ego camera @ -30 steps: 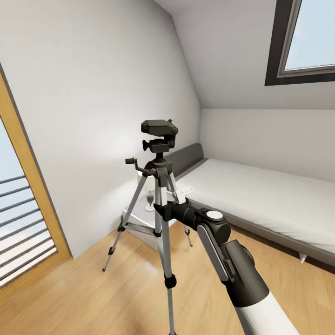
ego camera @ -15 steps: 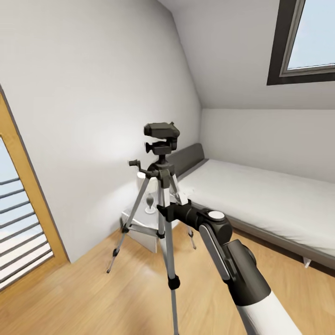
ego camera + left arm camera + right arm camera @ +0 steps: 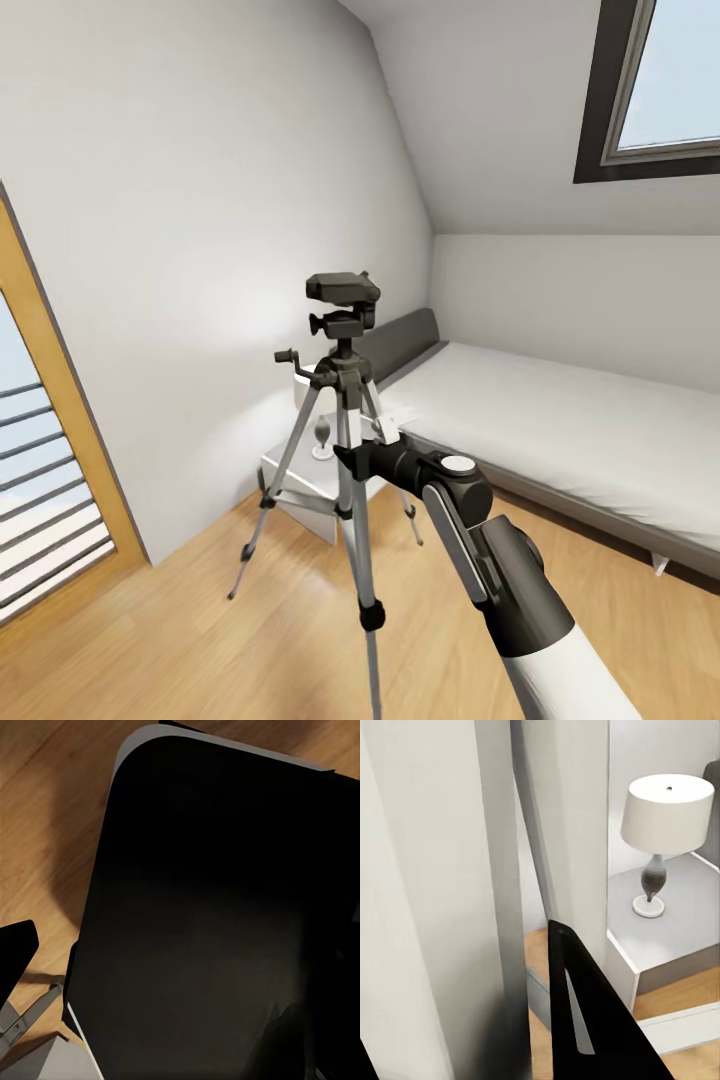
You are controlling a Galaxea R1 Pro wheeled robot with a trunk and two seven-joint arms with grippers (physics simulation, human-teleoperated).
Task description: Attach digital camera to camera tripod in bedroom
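One pincer [image 3: 352, 452] against camera tripod [image 3: 345, 400] leg

floor [image 3: 200, 640]: light wood planks | camera tripod [image 3: 343, 400] stands on it, near leg right at the right gripper [image 3: 350, 455] | nightstand [image 3: 300, 480] on it beyond the gripper, against the wall, bearing a lamp [image 3: 666, 832] | bed [image 3: 560, 430] on it, off to the gripper's right

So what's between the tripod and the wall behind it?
In the head view, a small grey bedside table with a white lamp sits between the camera tripod and the wall.
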